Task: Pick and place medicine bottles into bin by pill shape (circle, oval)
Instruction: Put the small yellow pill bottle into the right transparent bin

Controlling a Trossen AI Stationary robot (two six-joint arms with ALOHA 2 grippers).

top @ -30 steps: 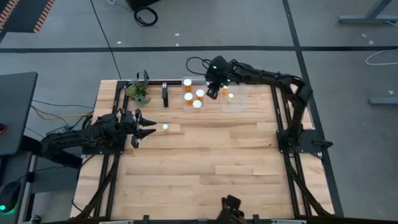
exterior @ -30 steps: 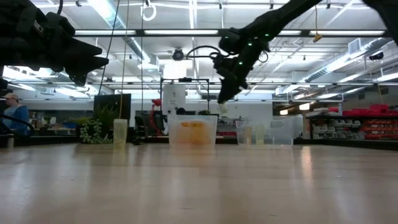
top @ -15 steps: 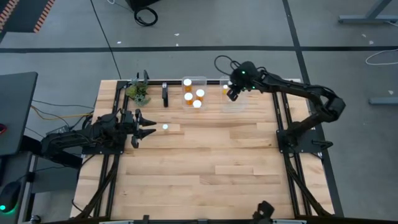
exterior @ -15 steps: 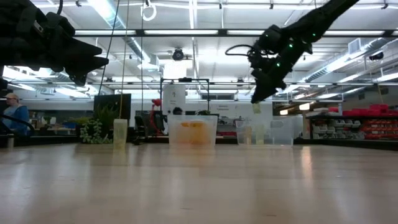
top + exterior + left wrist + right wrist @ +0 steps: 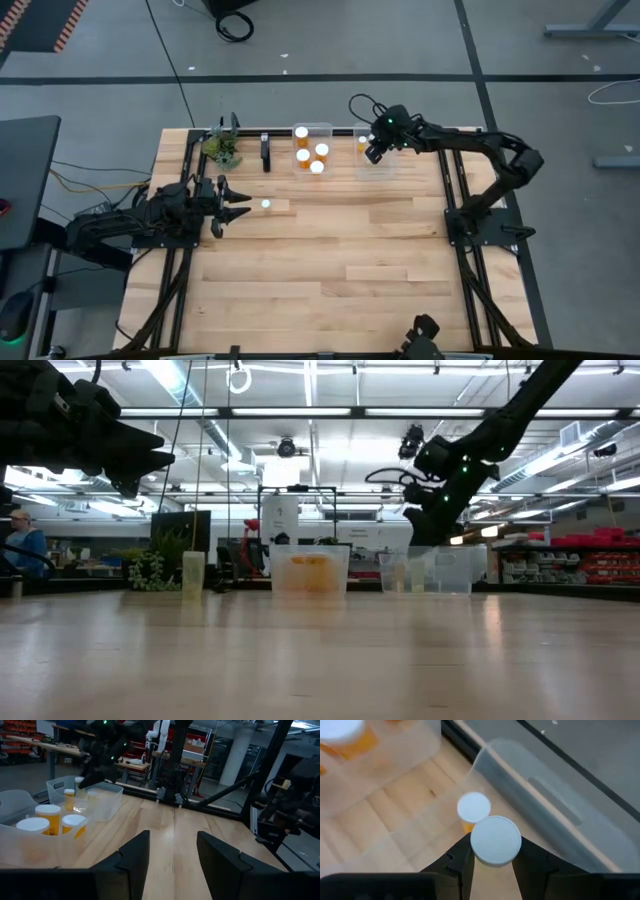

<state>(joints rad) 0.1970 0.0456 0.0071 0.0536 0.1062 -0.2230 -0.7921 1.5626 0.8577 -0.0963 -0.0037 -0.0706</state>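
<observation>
1. Medicine bottles' two clear plastic bins (image 5: 313, 150) (image 5: 376, 160) sit at the high view's upper centre; the left-hand bin holds four orange white-capped bottles (image 5: 309, 152).
2. Right gripper (image 5: 495, 862) clamps a white-capped bottle (image 5: 495, 840) above the right-hand bin.
3. Left gripper (image 5: 172, 855), fingers apart, hovers at middle left.

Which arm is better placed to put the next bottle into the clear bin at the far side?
The right one. Its gripper holds a bottle directly above the right bin, beside another bottle inside. The left gripper waits open, far away.
</observation>
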